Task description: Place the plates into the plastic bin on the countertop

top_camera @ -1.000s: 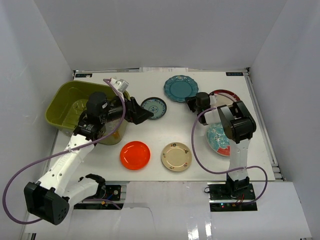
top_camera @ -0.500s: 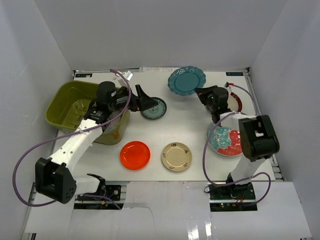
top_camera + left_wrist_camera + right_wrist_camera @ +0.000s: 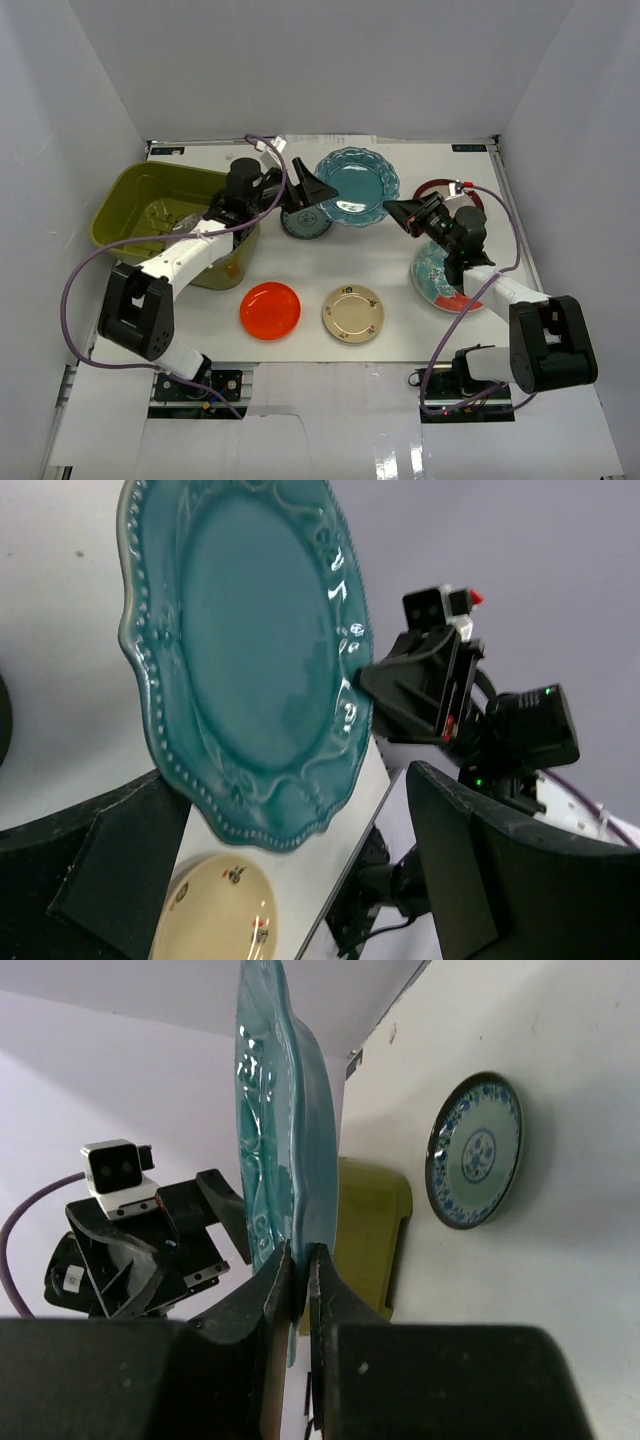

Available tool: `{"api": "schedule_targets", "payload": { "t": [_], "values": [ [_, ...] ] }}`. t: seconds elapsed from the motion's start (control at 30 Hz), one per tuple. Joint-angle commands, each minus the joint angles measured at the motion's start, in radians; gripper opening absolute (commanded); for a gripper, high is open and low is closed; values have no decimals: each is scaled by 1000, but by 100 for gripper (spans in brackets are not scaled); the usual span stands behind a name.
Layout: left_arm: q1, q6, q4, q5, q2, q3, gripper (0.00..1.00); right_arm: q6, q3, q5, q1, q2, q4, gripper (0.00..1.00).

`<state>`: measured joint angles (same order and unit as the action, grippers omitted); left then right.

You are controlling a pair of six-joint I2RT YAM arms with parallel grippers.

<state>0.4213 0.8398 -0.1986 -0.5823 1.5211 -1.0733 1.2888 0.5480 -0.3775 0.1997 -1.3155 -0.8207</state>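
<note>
The right gripper (image 3: 300,1260) is closed tight on the rim of the teal scalloped plate (image 3: 352,185), holding it above the countertop (image 3: 300,265), right of the plastic bin (image 3: 105,222). The left gripper (image 3: 318,190) is spread wide and empty, between the bin and the plate.

Illumination is bright, even and diffuse in all three views. Shadows on the white desk (image 3: 330,262) are short and soft-edged. Specular highlights mark the glazed face of the teal scalloped plate (image 3: 250,670) in both wrist views. The near fingers (image 3: 238,1360) render dark, featureless and slightly out of focus.
</note>
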Motion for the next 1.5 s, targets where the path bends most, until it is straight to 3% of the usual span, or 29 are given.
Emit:
{"api": "schedule_targets", "payload": {
  "t": [0.0,0.1,0.17,0.27,0.3,0.4,0.43,0.53,0.57,0.67,0.7,0.9,0.93,1.07,1.23,1.47],
  "values": [
    [54,6,-87,63,10,-52,96,63,12,-110,-3,116,-209,8],
    [83,-41,-12,137,36,-73,86,55,-5,-132,-3,162,-195,8],
    [99,-60,5,180,28,-65,73,34,-19,-135,-3,183,-161,8],
    [109,-74,14,234,5,-54,42,24,-40,-130,-3,216,-130,8],
    [111,-74,16,240,-1,-54,24,26,-46,-130,-3,225,-130,8],
    [111,-71,30,263,-28,-60,0,33,-72,-132,-2,237,-135,8],
    [111,-67,40,272,-41,-65,0,30,-79,-130,0,243,-132,8],
    [108,-70,85,288,-65,-96,0,-11,-83,-129,-2,274,-75,43],
    [103,-71,102,309,-87,-108,0,-31,-77,-141,-2,282,-52,65],
    [47,-65,180,338,-131,-151,0,-123,-51,-165,0,326,72,91],
    [22,-59,227,346,-171,-157,0,-144,-48,-169,-2,356,103,95],
    [-361,53,316,253,-341,-83,0,-266,-97,-170,1,495,252,97],
    [-465,58,350,253,-390,-53,0,-275,-114,-170,1,504,271,97],
    [-681,59,439,268,-530,42,0,-342,-141,-169,9,516,322,95],
    [-779,-4,550,384,-656,145,0,-362,-174,-192,18,498,322,93],
    [-791,2,487,312,-520,199,0,-404,-189,-196,21,506,353,91]
  ]
}}
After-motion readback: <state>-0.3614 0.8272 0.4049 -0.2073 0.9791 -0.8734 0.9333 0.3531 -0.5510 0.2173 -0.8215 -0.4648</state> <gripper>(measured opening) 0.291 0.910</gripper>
